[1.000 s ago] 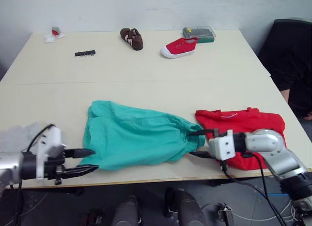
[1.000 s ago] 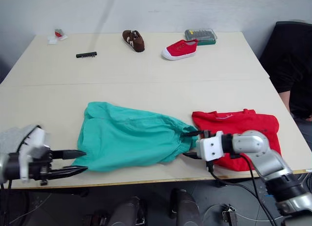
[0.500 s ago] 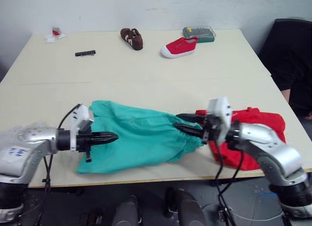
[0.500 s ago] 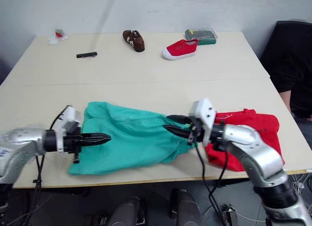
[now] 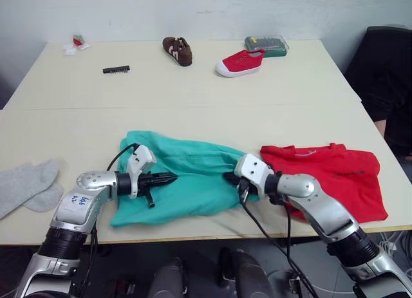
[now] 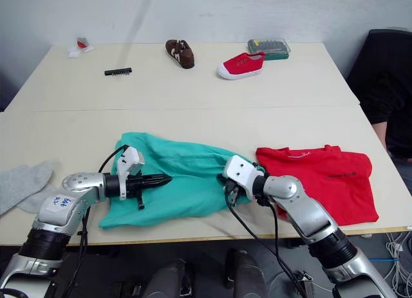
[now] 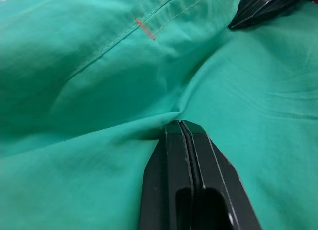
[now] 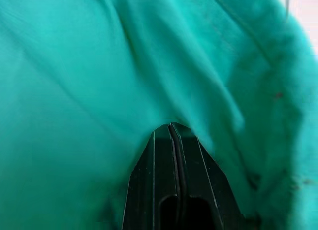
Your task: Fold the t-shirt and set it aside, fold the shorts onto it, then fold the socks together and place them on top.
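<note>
Left eye view: the teal shorts (image 5: 187,182) lie crumpled near the counter's (image 5: 193,85) front edge, at about 6 o'clock in the frame. The left claw (image 5: 168,178) rests on their left half, fingers pointing toward 3 o'clock. The right claw (image 5: 230,177) lies on their right end, pointing toward 9 o'clock, so only the middle of the shorts stretches between the two tips. The red t-shirt (image 5: 328,182) lies folded just beside the shorts at 4 o'clock, under the right forearm. The grey socks (image 5: 26,185) lie flat at 8 o'clock, well apart from the shorts. Along the far edge sit a brown shoe (image 5: 176,51), a red canvas shoe (image 5: 239,62), a clear bit case (image 5: 266,44) and a black bit strip (image 5: 116,69).

Right eye view: same layout, with the middle of the shorts lying between the claws.

Left wrist view: the left claw's fingers (image 7: 174,165) are pressed together with a teal fold pinched at their tips; the other claw's black tip (image 7: 263,6) shows at 1 o'clock.

Right wrist view: the right claw's fingers (image 8: 161,165) are closed flush, tips buried in a pucker of the shorts.
</note>
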### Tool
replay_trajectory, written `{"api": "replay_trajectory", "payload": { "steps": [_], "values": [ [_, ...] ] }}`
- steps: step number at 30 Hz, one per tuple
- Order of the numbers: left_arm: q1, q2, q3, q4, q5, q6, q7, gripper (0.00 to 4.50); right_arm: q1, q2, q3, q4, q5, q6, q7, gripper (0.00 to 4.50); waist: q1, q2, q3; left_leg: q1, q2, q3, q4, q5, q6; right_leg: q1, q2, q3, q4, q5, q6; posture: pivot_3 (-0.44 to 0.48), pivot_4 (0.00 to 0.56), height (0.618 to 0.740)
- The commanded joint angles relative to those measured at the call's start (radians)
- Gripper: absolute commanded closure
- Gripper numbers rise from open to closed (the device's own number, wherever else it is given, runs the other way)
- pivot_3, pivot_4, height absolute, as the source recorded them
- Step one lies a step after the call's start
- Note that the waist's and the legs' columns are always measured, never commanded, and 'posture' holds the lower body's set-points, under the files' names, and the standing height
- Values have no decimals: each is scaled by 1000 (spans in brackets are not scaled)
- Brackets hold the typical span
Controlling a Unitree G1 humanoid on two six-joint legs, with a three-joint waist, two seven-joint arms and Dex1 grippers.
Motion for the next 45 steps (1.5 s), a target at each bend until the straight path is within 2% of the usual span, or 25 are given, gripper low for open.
{"api": "replay_trajectory", "payload": {
  "steps": [1, 7, 9, 13, 15, 21, 25, 30, 34, 37, 41, 45],
  "values": [
    [12, 5, 13, 12, 17, -24, -7, 4500, 47, -48, -88, 13, -22, -23, 7, 4483, 4, 0, 0, 0, 0, 0, 0, 0, 0, 0, 0, 0, 0, 0, 0, 0, 150, 740],
    [29, 13, 32, 9, 17, -42, -20, 4500, 97, -36, -208, -93, 74, -33, 39, 4483, 6, 0, 0, 0, 0, 0, 0, 0, 0, 1, 0, 0, 0, 0, 0, 0, 150, 740],
    [28, 12, 58, -24, -19, -31, -39, 4500, 89, -25, -223, -147, 111, -29, 59, 4483, 2, 0, 0, 0, 1, 0, 0, 0, 0, 1, 0, 0, 0, 0, 0, 0, 150, 740],
    [1, 12, 107, -136, -149, 69, -79, 4500, 47, 14, -196, -209, 135, 5, 71, 4483, -3, 0, 0, 0, 2, -1, 0, 0, -1, 1, 1, -1, 0, 0, 0, 0, 150, 740],
    [-59, -15, 89, -126, -132, 80, -44, 4500, 6, 59, -130, -159, 78, -9, 57, 4483, -2, 0, 0, 0, 2, -1, 0, 0, -1, 1, 1, -1, 0, 0, 0, 0, 150, 740],
    [-218, -104, -20, 135, 66, -42, 60, 4500, -60, 124, -23, 32, -104, -25, -17, 4483, 7, 0, -1, 0, -1, -1, 0, 0, 0, 1, 0, -1, 0, 0, 0, 0, 150, 740],
    [-292, -142, -18, 351, 161, -165, 134, 4500, -26, 112, -76, 52, -136, 23, -72, 4483, 4, 0, 0, -2, -1, -1, 0, 1, 1, 1, 0, -2, 0, 1, 1, 0, 150, 740],
    [-302, -115, 20, 467, 191, -233, 154, 4500, 76, 73, -204, -62, -69, 88, -64, 4483, 4, 0, -1, -2, 0, -1, 0, 1, 2, 1, 0, -4, 0, 1, 1, 0, 150, 740],
    [-279, -95, 79, 415, 109, -213, 65, 4500, 183, 55, -355, -263, 114, 197, -11, 4483, 4, 0, -1, -1, 0, -1, 0, 0, 2, 1, -2, -4, -2, 1, 1, 0, 150, 740],
    [-236, -58, 100, 291, 42, -152, -28, 4500, 236, 38, -469, -410, 254, 330, -8, 4483, 1, 0, -1, -1, 1, -2, 0, 0, 1, 1, -1, -4, -2, 1, 1, 0, 150, 740],
    [-156, 30, 121, 57, -67, -25, -144, 4500, 310, 50, -649, -591, 537, 596, -82, 4483, -2, 0, -1, -1, 2, -3, -1, -1, 0, 1, -1, -4, -2, 0, 0, 0, 150, 740],
    [-110, 112, 135, -80, -153, 69, -226, 4500, 405, 98, -774, -642, 844, 781, -246, 4483, 1, 0, -1, -1, 2, -4, -1, -1, 0, 2, -1, -3, -2, 0, -1, 0, 150, 740]
  ]
}}
